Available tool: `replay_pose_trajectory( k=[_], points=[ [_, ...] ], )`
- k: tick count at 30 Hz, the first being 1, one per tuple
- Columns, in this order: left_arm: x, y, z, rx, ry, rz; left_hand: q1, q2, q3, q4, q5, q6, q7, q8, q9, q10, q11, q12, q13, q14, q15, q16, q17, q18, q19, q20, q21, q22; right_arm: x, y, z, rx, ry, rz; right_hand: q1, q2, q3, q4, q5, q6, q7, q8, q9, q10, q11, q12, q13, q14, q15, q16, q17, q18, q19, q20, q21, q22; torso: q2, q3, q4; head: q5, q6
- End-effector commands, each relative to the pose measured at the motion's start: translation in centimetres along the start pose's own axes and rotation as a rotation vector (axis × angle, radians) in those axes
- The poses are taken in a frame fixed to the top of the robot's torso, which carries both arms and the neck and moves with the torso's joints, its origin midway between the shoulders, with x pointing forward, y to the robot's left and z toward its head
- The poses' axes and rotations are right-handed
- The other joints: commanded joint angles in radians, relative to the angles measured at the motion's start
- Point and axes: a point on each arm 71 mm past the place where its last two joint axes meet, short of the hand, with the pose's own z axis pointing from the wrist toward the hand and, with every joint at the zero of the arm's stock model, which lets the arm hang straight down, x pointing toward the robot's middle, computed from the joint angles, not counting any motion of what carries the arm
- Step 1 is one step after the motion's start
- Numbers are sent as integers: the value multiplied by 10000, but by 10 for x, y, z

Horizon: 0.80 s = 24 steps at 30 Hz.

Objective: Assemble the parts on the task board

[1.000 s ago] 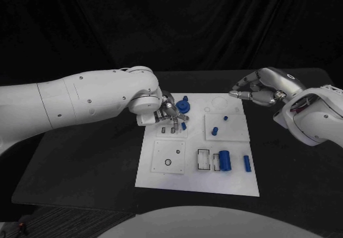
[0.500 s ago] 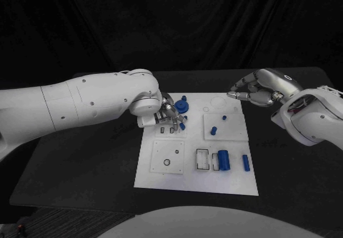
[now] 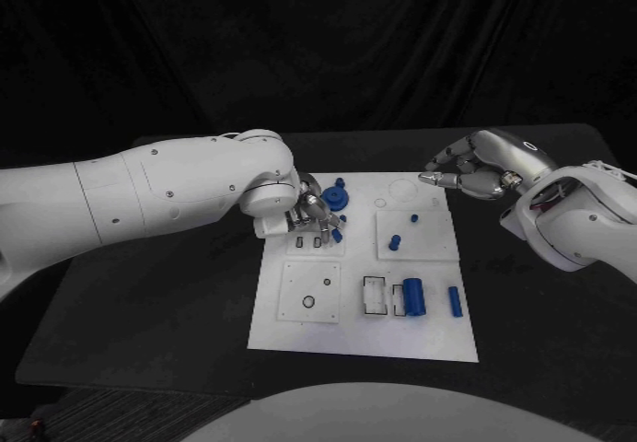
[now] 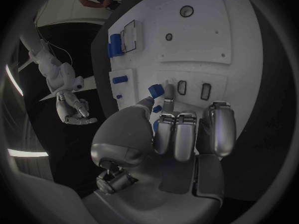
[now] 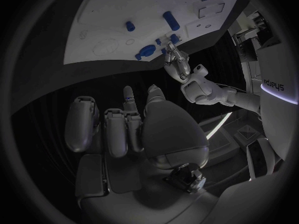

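1. I see the task board [image 3: 308,336], a white plate, flat mid tabletop [image 3: 159,304], long side running away from me.
2. My left hand [image 3: 313,217] is over the board's far-left part, by the two small slots [image 3: 311,242]. In the left wrist view the fingers [image 4: 176,134] curl down twd the slots and the thumb tip points twd a small blue peg [image 4: 156,90].
3. Looks like the peg [image 3: 336,234] is beside the slots; can't tell if it's pinched betw thumb + a finger or if it touches the board.
4. Blue round part w/ knob [image 3: 337,195] stands on the board's far edge, just beyond the left hand.
5. My right hand [image 3: 468,170] is off the board's far-right corner, above the tabletop, fingers curled in, nothing in them; right wrist view shows the same.
6. Mid-right plate on the board has two short blue pegs [image 3: 413,219] and [image 3: 394,242] standing in it.
7. Near part: big blue cylinder [image 3: 415,296] lying next to a rect frame [image 3: 376,296]; a thin blue pin [image 3: 454,302] lies right of it, apart.
8. Near-left square plate [image 3: 312,292] has a small ring hole, no blue part on it.
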Motion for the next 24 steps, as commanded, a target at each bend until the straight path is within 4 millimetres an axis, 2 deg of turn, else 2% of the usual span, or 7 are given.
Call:
replay_pose_trajectory(
  k=[1,2,4,10,18,20,24],
  points=[
    [1,2,0,-364,-33,-120,-176,-30,25,70,-249,-1,63,-114,32,1044,40,35,2607,1020,8,27,2633,-24,-58,-11,-42,1207,0,0,-1,-36,-164,-38,76,29,-37,28,61,97,6,37,11,699,-32,-61,1919,795,-53,-35,1296,-173,74,20,-11,1832,-15,1,7,-13,-1],
    [0,3,0,-355,-60,-148,-218,-33,19,90,-334,4,67,-131,43,1044,44,35,2607,1020,11,27,2633,-24,-57,-8,-46,1210,0,-1,-1,-28,-158,-36,72,33,-37,32,59,104,5,39,12,706,-27,-49,1933,797,-50,-31,1302,-177,80,21,6,1836,-17,2,7,-10,-1],
    [0,4,0,-346,-100,-192,-622,-44,-142,363,-834,44,88,-207,115,1044,68,35,2607,1020,32,27,2633,-25,-45,12,-60,1229,1,-1,-1,-12,-147,-34,72,33,-37,32,59,104,5,39,12,706,-27,-49,1933,797,-50,-31,1302,-177,80,21,6,1836,-17,0,7,-14,-1],
    [1,5,-2,-346,-136,-247,-1105,-107,-458,766,-1294,208,65,-225,295,1044,52,35,2607,1020,21,27,2633,-36,15,11,-40,1289,1,-3,-3,53,-126,-36,66,42,-36,38,58,114,5,41,14,705,-19,-52,1929,796,-45,-35,1296,-178,83,23,13,1838,-24,2,13,-22,-1],
    [2,4,-6,-333,-114,-185,-1084,-137,-514,778,-1254,352,16,-169,399,1044,14,35,2607,1020,-8,27,2633,-41,48,-8,-27,1314,1,-4,-3,117,-100,-48,42,74,-33,50,59,138,9,43,17,705,0,-55,1926,796,-31,-40,1289,-178,81,32,5,1835,-33,10,12,-46,-1],
    [2,4,-6,-330,-98,-155,-900,-144,-474,651,-1031,420,-32,-145,519,1044,-29,35,2607,1020,-47,27,2633,-44,74,-45,-25,1334,2,-5,-3,129,-90,-50,24,96,-32,56,59,150,13,44,19,708,7,-52,1930,795,-23,-45,1280,-179,81,37,7,1836,-26,17,4,-25,-1],
    [4,4,-7,-330,0,-55,-666,-189,-411,442,-786,430,-69,-149,668,1044,-68,35,2607,1020,-87,27,2633,-47,96,-88,-34,1351,2,-5,-3,147,-80,-50,10,113,-30,59,59,157,15,43,20,707,13,-56,1926,797,-18,-41,1285,-177,79,41,0,1833,-2,1,8,-56,-1]
  ],
)
